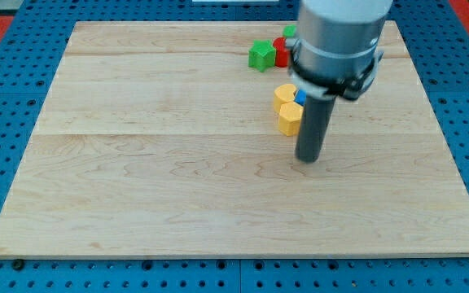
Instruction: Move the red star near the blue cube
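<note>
My tip (pixel 309 159) rests on the wooden board (pixel 177 179), just right of and below the yellow blocks. A small patch of a blue block (pixel 300 97) shows beside the rod, mostly hidden by it. A red block (pixel 282 51) sits near the view's top, partly hidden by the arm; its shape cannot be made out. It lies up and left of the blue block, apart from it.
A green star-like block (pixel 260 55) touches the red block's left side. Another green block (pixel 289 32) peeks out above the red one. A yellow heart-like block (pixel 284 95) and a yellow block (pixel 290 118) sit left of the rod.
</note>
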Tool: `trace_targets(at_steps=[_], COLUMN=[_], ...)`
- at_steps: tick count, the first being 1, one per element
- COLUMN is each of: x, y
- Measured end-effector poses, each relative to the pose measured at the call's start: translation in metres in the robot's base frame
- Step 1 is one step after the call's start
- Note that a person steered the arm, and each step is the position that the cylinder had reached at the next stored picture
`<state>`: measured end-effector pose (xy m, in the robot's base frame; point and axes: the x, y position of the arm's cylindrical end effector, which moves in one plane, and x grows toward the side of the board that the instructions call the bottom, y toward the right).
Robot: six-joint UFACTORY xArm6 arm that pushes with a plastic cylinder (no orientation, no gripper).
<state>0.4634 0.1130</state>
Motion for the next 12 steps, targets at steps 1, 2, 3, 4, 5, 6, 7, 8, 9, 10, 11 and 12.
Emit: trace_targets(at_steps=[1, 2, 3, 4, 5, 6, 7, 8, 9, 10, 11, 12], x=[-0.068, -0.162, -0.252, -0.272, -0.269, -0.264, -0.25, -0.226, -0.211, -0.191, -0.179, -0.177], y=[0.073, 0.1, 0.075, 0.03, -0.03, -0.018, 0.024, 0.002, 0.009, 0.015, 0.017, 0.049])
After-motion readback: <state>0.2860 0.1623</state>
